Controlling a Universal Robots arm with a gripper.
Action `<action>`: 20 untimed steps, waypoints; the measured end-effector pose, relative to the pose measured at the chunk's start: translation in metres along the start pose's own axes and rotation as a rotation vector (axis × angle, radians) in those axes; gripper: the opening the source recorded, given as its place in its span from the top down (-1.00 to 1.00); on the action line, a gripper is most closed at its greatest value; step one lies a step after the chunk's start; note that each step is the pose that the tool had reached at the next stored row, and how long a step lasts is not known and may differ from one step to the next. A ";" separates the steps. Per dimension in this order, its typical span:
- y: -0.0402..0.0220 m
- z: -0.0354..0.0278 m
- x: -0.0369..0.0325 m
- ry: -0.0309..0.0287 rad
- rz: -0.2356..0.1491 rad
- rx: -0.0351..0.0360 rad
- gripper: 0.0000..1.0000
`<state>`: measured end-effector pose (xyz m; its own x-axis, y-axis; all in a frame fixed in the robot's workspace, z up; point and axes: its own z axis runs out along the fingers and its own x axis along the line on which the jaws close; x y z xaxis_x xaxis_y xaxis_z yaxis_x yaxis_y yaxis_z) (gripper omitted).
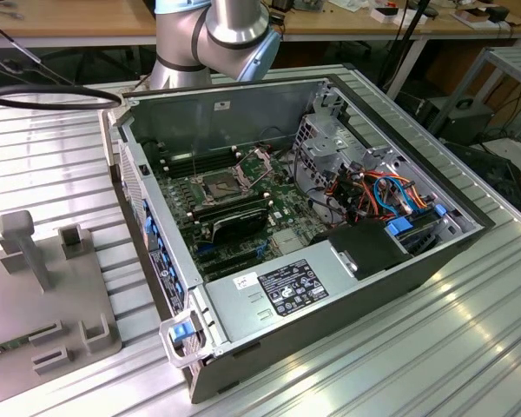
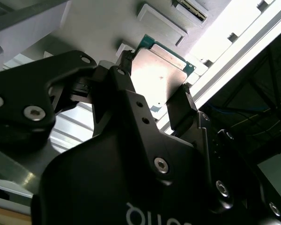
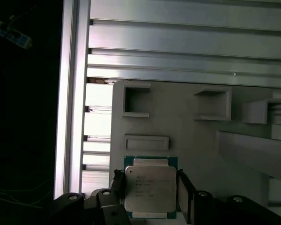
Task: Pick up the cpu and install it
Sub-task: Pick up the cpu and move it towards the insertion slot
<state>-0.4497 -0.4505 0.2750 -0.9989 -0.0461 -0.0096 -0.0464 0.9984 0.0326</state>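
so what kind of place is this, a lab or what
Probably a robotics lab or test bench: a robot arm by an open computer case on a slatted aluminium table, with cluttered workbenches beyond.

Grey jig plate (image 1: pixel 69 291) on ribbed table (image 1: pixel 399 347) — PSU (image 1: pixel 282 291) apart.

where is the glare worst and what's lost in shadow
Second wrist view: the table edge behind is blown out white, the gripper is a near-black silhouette, the cpu lid carries a soft sheen. First wrist view: the space past the table edge is black, the cpu evenly lit. Exterior view: bright streaks on the ribbed table top.
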 end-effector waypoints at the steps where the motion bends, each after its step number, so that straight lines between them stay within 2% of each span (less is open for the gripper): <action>1: 0.0000 -0.0009 0.0000 0.0000 0.000 0.0000 -0.09; 17: 0.0000 -0.0016 0.0000 0.0000 0.000 0.0000 -0.09; 20: 0.0001 -0.0033 0.0000 0.0001 0.000 0.0001 -0.09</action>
<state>-0.4497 -0.4505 0.2783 -0.9989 -0.0461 -0.0095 -0.0464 0.9984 0.0325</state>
